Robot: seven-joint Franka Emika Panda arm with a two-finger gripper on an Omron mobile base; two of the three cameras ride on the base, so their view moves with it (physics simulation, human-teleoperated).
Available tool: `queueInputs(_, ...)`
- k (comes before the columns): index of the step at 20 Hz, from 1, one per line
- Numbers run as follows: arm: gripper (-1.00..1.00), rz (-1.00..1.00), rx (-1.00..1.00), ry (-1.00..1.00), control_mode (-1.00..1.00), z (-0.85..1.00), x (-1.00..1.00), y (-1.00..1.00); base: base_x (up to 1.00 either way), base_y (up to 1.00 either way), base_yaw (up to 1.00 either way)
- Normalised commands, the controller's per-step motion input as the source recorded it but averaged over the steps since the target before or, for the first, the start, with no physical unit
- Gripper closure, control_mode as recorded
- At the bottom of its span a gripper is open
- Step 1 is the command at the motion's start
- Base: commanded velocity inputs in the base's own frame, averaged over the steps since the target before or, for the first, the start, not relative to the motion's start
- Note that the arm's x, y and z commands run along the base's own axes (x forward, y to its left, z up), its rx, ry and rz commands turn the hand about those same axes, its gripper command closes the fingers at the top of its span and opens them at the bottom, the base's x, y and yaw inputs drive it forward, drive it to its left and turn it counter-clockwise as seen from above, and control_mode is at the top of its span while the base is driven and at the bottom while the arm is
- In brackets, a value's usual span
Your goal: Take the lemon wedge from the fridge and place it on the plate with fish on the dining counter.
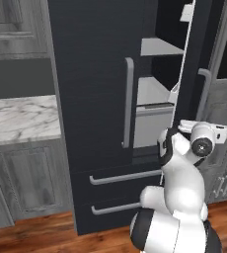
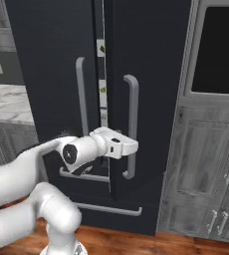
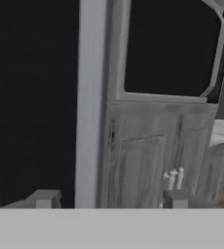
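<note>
Left base view shows the fridge [image 1: 100, 99] with its right door [image 1: 197, 74] swung ajar on pale shelves [image 1: 157, 47], the gripper [image 2: 129, 145] at that door's handle [image 2: 131, 124], fingers [image 3: 43, 198] spread wide around the bar, no lemon wedge or writing I can make out.

Domestic kitchen, rendered. Tall matte black fridge [image 1: 98, 99] with long grey bar handles and two lower drawers, right door ajar on pale shelves. Grey wood-panelled cabinets [image 2: 206, 164] flank it, small bar pulls on the doors. White grey-veined marble countertop [image 1: 19, 118] at left over panelled base units. Warm wooden plank floor [image 1: 31, 234] below.
</note>
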Motion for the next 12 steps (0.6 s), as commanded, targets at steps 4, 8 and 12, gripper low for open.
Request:
queueInputs(4, -1.00, -0.17, 0.12, 0.17, -1.00, 1.00, -0.56, 0.07, 0.00, 0.00, 0.00)
queueInputs(8, -1.00, -0.01, 0.01, 0.05, -1.00, 1.00, -0.42, 0.33, 0.00, 0.00, 0.00)
queueInputs(12, -1.00, 0.02, 0.00, -0.17, -1.00, 0.57, -0.14, 0.30, 0.00, 0.00, 0.00)
